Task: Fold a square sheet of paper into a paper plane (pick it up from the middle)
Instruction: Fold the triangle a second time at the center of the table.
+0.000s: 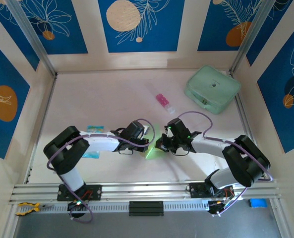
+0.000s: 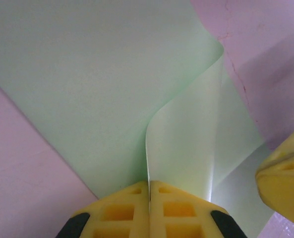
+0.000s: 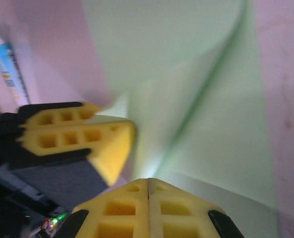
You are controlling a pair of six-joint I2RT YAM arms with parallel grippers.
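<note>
Left end effector [image 2: 149, 191]: yellow pads pressed together on a pinched-up ridge of the square sheet of paper [image 2: 87, 74], seam shut with no gap. Right end effector [image 3: 148, 186]: likewise closed, but empty, its tips hovering over the same paper from the opposite side. Held nose to nose near the middle of the pink surface [image 1: 102, 94], just ahead of the arm bases. Probably placed so to raise the sheet by its centre, as the task asks, and let the halves droop toward a centre crease.

Looks thin and pliant: bends in a smooth S-curl rather than creasing, glows slightly where light passes through the lifted flap, matte pale lime-green. Lies partly flat on the surface beyond the pinch. Not yet a dart; no sharp fold visible.

Well apart from the paper: bulky rounded mint-green case [image 1: 212, 89], small pink tube [image 1: 162, 100], blue-and-white packet [image 1: 94, 129] beside the left arm.
</note>
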